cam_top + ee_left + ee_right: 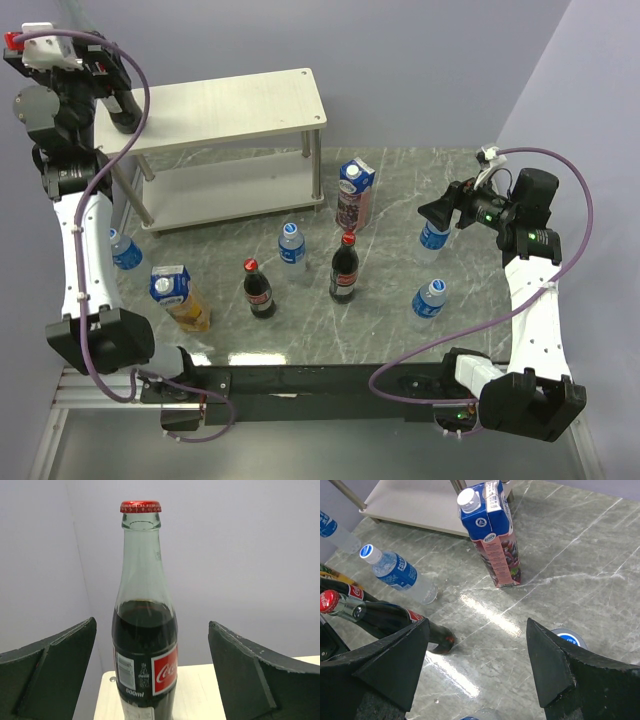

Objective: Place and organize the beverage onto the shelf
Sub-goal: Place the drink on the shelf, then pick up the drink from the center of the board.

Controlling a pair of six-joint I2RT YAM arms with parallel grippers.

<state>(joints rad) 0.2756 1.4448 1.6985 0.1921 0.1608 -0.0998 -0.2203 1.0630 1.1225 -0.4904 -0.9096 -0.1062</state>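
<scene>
Cola bottle (143, 570) of the beverage stands on shelf (230, 100) top, 10 o'clock corner, between my left jaws, spread wide. Right jaws open, empty, 3 o'clock. Risk: my withdrawal clips bottle, toppling it.

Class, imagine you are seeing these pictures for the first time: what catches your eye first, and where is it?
A cola bottle with a red cap stands upright on top of the shelf, between the open fingers of the left hand. On the marble table, the purple juice carton stands tallest, just off the shelf's right end.
</scene>
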